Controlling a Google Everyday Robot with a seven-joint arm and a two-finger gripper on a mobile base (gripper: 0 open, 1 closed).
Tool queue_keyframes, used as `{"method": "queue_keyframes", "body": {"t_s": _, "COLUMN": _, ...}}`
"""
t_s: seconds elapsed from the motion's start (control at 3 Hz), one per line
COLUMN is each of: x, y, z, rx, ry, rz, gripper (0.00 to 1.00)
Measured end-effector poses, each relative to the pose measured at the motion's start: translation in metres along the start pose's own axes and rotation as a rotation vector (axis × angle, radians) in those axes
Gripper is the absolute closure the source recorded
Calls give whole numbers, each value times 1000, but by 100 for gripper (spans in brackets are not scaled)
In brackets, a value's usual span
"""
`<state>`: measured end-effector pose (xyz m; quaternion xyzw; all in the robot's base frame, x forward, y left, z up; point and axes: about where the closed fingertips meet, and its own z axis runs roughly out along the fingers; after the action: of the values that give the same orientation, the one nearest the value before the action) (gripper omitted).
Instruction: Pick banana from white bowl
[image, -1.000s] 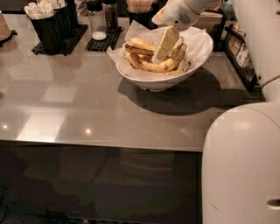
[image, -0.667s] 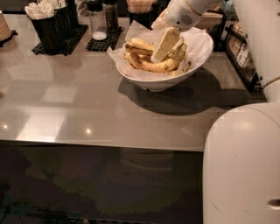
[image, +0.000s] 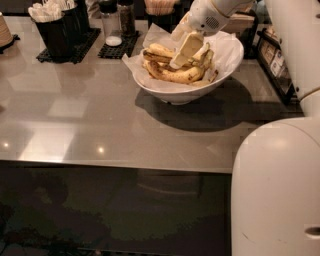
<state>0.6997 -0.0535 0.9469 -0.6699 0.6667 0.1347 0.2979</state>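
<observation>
My jaws reach down into the big, wide, shiny white bowl (image: 220, 75) at the back of the grey worktop (image: 75, 115). The curved yellow banana with dark brown marks (image: 156, 60) lies in the bowl among other yellow bananas (image: 182, 76), just beside my jaws' tips. My jaws are partly open.

Looks down and forward from high on the near side, across the grey table (image: 90, 120) toward its far edge. Sits close behind the robot's white body (image: 275, 190), bulking at near right. Takes in the white bowl (image: 175, 95) at far middle, with the gripper (image: 192, 54) lowered into it from the far right, and black holders (image: 60, 35) at far left.
</observation>
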Motion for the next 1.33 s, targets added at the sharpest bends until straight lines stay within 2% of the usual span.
{"method": "queue_keyframes", "body": {"t_s": 0.33, "x": -1, "y": -3, "z": 5, "rx": 0, "ry": -3, "rz": -5, "gripper": 34}}
{"method": "queue_keyframes", "body": {"t_s": 0.67, "x": 0, "y": -5, "z": 10, "rx": -3, "ry": 1, "rz": -5, "gripper": 46}}
{"method": "queue_keyframes", "body": {"t_s": 1.0, "x": 7, "y": -5, "z": 18, "rx": -14, "ry": 11, "rz": 6, "gripper": 46}}
{"method": "queue_keyframes", "body": {"t_s": 1.33, "x": 15, "y": -5, "z": 27, "rx": -28, "ry": 25, "rz": 20, "gripper": 41}}
